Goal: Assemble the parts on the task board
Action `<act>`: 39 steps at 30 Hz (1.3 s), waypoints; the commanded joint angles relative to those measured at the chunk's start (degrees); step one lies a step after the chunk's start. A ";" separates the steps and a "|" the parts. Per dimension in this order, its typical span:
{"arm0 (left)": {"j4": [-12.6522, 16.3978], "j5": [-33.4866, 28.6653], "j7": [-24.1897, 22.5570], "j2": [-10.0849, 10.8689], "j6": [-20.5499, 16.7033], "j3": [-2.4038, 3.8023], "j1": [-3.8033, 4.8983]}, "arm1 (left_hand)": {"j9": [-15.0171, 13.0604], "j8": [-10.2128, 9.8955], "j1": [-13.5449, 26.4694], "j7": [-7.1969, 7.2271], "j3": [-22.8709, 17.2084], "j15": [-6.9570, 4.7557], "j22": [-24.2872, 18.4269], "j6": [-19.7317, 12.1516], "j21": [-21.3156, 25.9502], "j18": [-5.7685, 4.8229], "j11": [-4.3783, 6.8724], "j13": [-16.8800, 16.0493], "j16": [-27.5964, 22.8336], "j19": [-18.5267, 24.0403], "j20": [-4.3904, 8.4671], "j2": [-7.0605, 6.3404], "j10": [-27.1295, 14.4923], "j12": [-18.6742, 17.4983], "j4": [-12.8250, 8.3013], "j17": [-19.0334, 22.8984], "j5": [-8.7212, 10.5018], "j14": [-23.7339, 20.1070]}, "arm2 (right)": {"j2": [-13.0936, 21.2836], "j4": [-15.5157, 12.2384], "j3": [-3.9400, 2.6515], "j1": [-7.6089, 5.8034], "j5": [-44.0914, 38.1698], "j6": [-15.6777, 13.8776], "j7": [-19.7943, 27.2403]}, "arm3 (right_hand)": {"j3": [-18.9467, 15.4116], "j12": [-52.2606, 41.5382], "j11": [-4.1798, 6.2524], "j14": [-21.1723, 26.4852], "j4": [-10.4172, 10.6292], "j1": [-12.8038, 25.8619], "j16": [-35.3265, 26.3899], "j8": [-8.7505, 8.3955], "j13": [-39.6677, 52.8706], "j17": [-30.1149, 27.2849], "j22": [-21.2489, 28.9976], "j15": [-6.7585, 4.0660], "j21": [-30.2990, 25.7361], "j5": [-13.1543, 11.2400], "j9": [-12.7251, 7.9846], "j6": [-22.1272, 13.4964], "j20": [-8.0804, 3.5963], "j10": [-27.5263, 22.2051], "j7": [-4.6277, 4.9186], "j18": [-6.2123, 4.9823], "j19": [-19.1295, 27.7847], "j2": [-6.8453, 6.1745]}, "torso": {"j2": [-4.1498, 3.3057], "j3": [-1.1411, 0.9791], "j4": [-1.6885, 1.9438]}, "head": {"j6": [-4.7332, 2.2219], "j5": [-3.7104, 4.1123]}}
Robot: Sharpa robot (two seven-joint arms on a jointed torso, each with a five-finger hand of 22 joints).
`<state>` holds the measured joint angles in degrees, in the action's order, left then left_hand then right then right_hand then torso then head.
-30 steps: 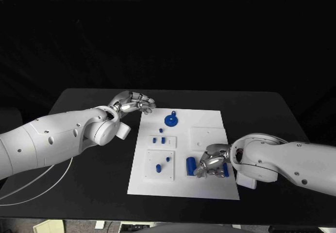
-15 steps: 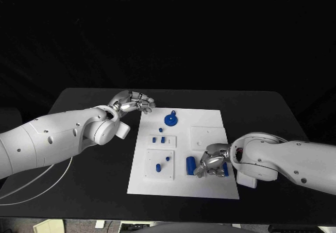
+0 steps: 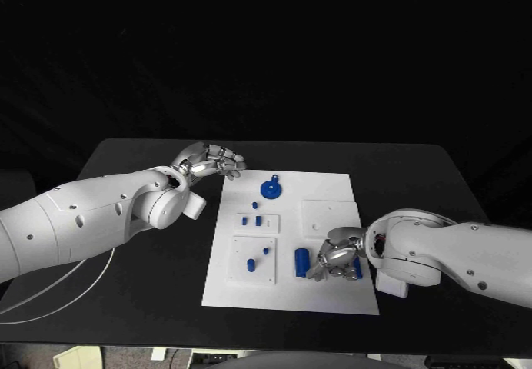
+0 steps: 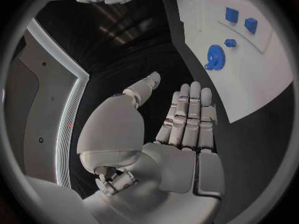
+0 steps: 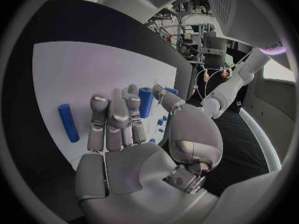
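The left hand (image 3: 211, 162) hovered empty, fingers extended, over the black worktop (image 3: 133, 300) just beside the far left corner of the white task board (image 3: 333, 300), the blue gear (image 3: 270, 188) nearby. The right hand (image 3: 336, 260), fingers curled and holding nothing, lay over the board between two blue cylinders (image 3: 301, 260).

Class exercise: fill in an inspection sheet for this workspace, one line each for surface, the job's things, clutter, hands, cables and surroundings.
Surface: black table.
Job's things: white task board with a blue gear, a blue cylinder and small blue pieces.
Clutter: nothing seen.
Hands: left hand empty, fingers extended, off the board's far left corner; right hand low over the board beside the cylinder, grasp unclear.
Cables: white cable under the left arm.
Surroundings: dark backdrop.
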<state>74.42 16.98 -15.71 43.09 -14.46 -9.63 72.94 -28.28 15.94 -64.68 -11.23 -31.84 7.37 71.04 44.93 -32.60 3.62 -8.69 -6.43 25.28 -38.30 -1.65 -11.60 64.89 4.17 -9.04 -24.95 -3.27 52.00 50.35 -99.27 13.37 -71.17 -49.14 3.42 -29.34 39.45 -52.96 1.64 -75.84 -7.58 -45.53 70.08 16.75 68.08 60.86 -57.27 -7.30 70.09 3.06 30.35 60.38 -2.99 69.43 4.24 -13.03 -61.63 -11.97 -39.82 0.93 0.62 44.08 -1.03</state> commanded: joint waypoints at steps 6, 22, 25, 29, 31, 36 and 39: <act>0.17 -0.29 -0.31 -0.02 0.52 0.04 0.00 | 0.06 0.36 0.16 -0.03 0.01 0.37 0.11 -0.38 0.40 0.62 0.07 0.09 -0.20 0.17 -0.33 0.21 -0.35 0.00 0.22 -0.09 0.19 -0.03 | -0.12 -0.10 0.02 0.04 -0.27 0.65 0.16 | -0.37 0.37 0.16 0.13 -0.49 -0.98 0.34 0.16 0.07 -0.09 0.03 -0.45 -0.23 0.07 0.06 0.14 -0.06 0.40 0.34 -1.97 -0.50 0.85 | -0.03 -0.02 -0.01 | 0.10 0.02; 0.24 -0.25 -0.31 0.07 0.49 0.04 0.00 | 0.07 0.39 0.14 -0.03 0.03 0.38 0.15 -0.38 0.43 0.61 0.07 0.09 -0.24 0.17 -0.34 0.23 -0.34 0.00 0.27 -0.15 0.19 -0.02 | -1.28 0.55 0.02 0.69 -1.99 -0.31 -0.54 | 0.69 0.51 0.22 0.15 -0.82 -1.91 0.40 0.21 0.15 -0.18 -0.03 -0.48 -0.51 -0.01 -0.07 0.38 0.04 0.60 0.27 -1.97 -0.51 4.91 | -0.02 -0.01 0.02 | 0.41 0.00; 0.25 -0.25 -0.31 0.10 0.47 0.04 0.00 | 0.07 0.39 0.14 -0.03 0.04 0.38 0.16 -0.39 0.44 0.61 0.07 0.09 -0.25 0.17 -0.34 0.24 -0.34 0.00 0.28 -0.16 0.19 -0.02 | -1.36 0.71 0.02 0.76 -2.07 -0.60 -0.69 | 0.92 0.52 0.22 0.16 -1.01 -2.05 0.41 0.21 0.16 -0.20 -0.07 -0.46 -0.51 0.01 -0.09 0.42 0.07 0.64 0.28 -1.97 -0.51 5.32 | -0.02 -0.01 0.03 | 0.44 0.04; 0.27 -0.24 -0.30 0.12 0.48 0.04 0.01 | 0.07 0.40 0.13 -0.03 0.04 0.38 0.17 -0.38 0.45 0.61 0.07 0.09 -0.26 0.17 -0.34 0.24 -0.34 0.01 0.29 -0.18 0.19 -0.02 | -1.39 0.80 0.02 0.77 -2.25 -0.86 -0.79 | 1.35 0.54 0.22 0.15 -0.83 -1.88 0.43 0.22 0.17 -0.21 -0.11 -0.46 -0.54 -0.06 -0.13 0.49 0.14 0.71 0.27 -1.97 -0.53 5.90 | -0.01 -0.01 0.00 | 0.50 -0.01; 0.26 -0.24 -0.27 0.13 0.49 0.04 0.01 | 0.07 0.40 0.13 -0.03 0.05 0.38 0.17 -0.38 0.45 0.61 0.07 0.09 -0.27 0.17 -0.34 0.24 -0.33 0.01 0.29 -0.19 0.19 -0.02 | -1.38 0.81 0.02 0.77 -2.25 -0.95 -0.80 | 1.53 0.55 0.22 0.15 -0.69 -1.78 0.44 0.22 0.17 -0.22 -0.11 -0.46 -0.55 -0.08 -0.14 0.52 0.17 0.73 0.27 -1.97 -0.53 5.99 | -0.01 -0.03 0.00 | 0.54 -0.04; 0.24 -0.20 -0.25 0.15 0.46 0.04 0.01 | 0.07 0.41 0.13 -0.03 0.06 0.38 0.19 -0.38 0.46 0.60 0.07 0.09 -0.28 0.17 -0.34 0.24 -0.33 0.01 0.31 -0.21 0.19 -0.01 | -1.22 0.85 0.02 0.77 -2.23 -0.86 -0.58 | 2.20 0.59 0.22 0.16 0.09 -1.15 0.47 0.21 0.18 -0.24 -0.16 -0.46 -0.59 -0.11 -0.21 0.56 0.26 0.80 0.27 -1.97 -0.58 6.08 | 0.00 -0.01 0.01 | 0.49 -0.05; 0.25 -0.18 -0.24 0.15 0.47 0.04 0.01 | 0.07 0.41 0.13 -0.03 0.06 0.38 0.19 -0.39 0.47 0.60 0.07 0.09 -0.29 0.17 -0.34 0.23 -0.33 0.01 0.32 -0.22 0.19 -0.01 | -1.14 0.77 0.02 0.78 -2.04 -0.48 -0.47 | 2.49 0.62 0.22 0.17 0.58 -0.70 0.50 0.20 0.20 -0.26 -0.20 -0.46 -0.60 -0.13 -0.24 0.58 0.29 0.82 0.27 -1.97 -0.60 5.98 | 0.02 -0.01 0.00 | 0.45 -0.08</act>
<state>74.51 16.98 -15.65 43.29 -14.47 -9.63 72.94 -28.28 16.15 -64.68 -11.23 -31.84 7.37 71.15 44.93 -32.38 3.38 -8.69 -6.43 25.28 -38.30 -1.65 -11.60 64.89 4.17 -9.04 -25.09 -3.27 52.00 49.12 -98.65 13.27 -70.56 -50.41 2.64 -29.48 41.76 -52.74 1.84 -75.72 -7.03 -46.74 70.29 17.31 68.20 60.68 -57.40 -7.42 69.84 3.06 30.12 60.97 -2.97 70.05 4.22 -13.16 -62.01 -5.83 -39.82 0.91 0.63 44.59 -1.08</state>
